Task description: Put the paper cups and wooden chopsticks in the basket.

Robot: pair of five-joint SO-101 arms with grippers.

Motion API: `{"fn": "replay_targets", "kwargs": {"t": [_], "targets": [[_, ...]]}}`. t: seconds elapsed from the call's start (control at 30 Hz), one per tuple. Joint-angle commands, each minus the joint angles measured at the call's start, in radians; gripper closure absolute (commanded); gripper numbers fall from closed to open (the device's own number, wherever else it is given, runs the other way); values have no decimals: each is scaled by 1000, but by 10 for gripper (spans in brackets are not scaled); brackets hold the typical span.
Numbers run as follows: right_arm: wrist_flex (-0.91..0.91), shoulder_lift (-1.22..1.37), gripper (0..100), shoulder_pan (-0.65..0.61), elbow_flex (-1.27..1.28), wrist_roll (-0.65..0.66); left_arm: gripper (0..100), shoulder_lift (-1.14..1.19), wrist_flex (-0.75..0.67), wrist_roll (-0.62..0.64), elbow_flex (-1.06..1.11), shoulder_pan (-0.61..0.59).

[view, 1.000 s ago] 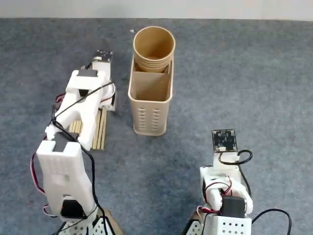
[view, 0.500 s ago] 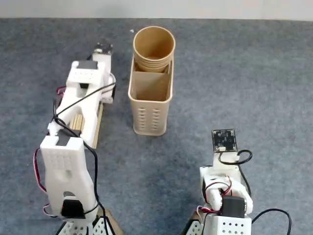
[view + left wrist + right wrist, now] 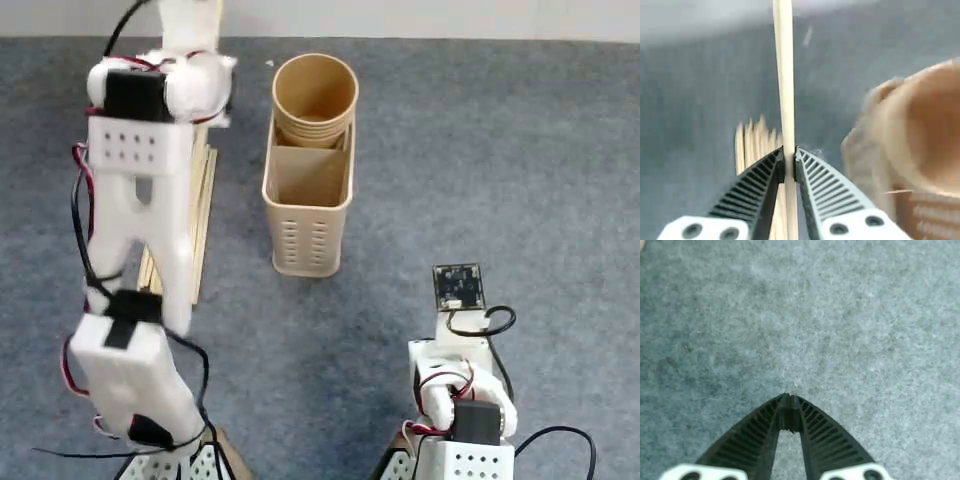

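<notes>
Single chopstick (image 3: 784,75) pinched in the left jaws, its far end cut off by the frame.
At the high view's upper left, those jaws are hidden by the left arm (image 3: 140,200). The other chopsticks (image 3: 205,200) are partly covered beside the basket (image 3: 305,240). The paper cups (image 3: 315,95) are stacked in its upper compartment. The right jaws are pressed together, empty, over the desk (image 3: 865,315).

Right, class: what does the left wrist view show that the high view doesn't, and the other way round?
Left wrist view: the left gripper shut on one chopstick. High view: the right arm and the basket's empty near compartment. Both: the stacked paper cups and the loose chopsticks on the table.
</notes>
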Motion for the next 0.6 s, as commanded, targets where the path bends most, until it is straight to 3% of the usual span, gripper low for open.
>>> {"fn": "replay_targets", "kwargs": {"t": [0.0,0.2,0.43,0.57], "targets": [[7,-15,992,13,153,6,997,-108,5,-54,-143,143],[7,-15,992,13,153,6,997,-243,61,-55,-217,323],[7,-15,992,13,153,6,997,-481,210,-48,-208,424],[7,-15,992,13,153,6,997,-628,226,-15,-39,452]]}}
